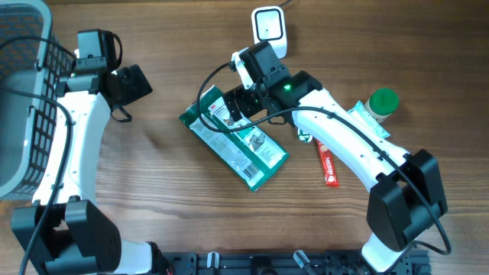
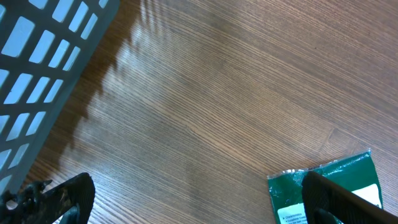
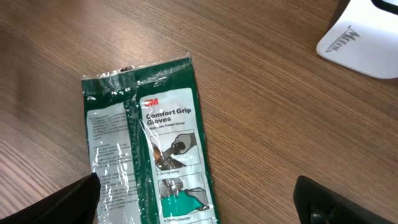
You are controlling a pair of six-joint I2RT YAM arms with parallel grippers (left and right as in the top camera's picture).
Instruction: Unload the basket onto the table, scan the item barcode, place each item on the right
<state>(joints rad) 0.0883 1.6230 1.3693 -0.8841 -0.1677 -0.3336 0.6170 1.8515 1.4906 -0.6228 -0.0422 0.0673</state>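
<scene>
Wooden table (image 1: 168,198): bears every item listed below

Grey mesh basket (image 1: 23,114): well to the left of the glove packet (image 1: 248,153), at the table's left edge

Right arm (image 1: 344,141): reaches in from the packet's lower right; part of it lies over the packet's upper right corner

Left arm (image 1: 76,130): stands between the basket and the packet, apart from the packet

Glove packet, the task item: lies flat on the wood at mid-table, set diagonally, printed side up. The label reads "Comfort Grip Gloves" in the right wrist view. A barcode can be made out near the lower end

Right gripper (image 1: 237,103): over the packet's upper end, fingers (image 3: 68,202) spread wide to either side of it, nothing held

Left gripper (image 1: 134,84): left of the packet over bare wood, fingers (image 2: 62,196) spread wide, nothing held. One corner of the packet shows beside its right finger

White scanner (image 1: 268,27): just above the packet's upper end, upright, apart from it

Red stick sachet (image 1: 328,164): right of the packet, flat, partly under the right arm

Green-capped bottle (image 1: 382,103): further right of the packet, upright
</scene>
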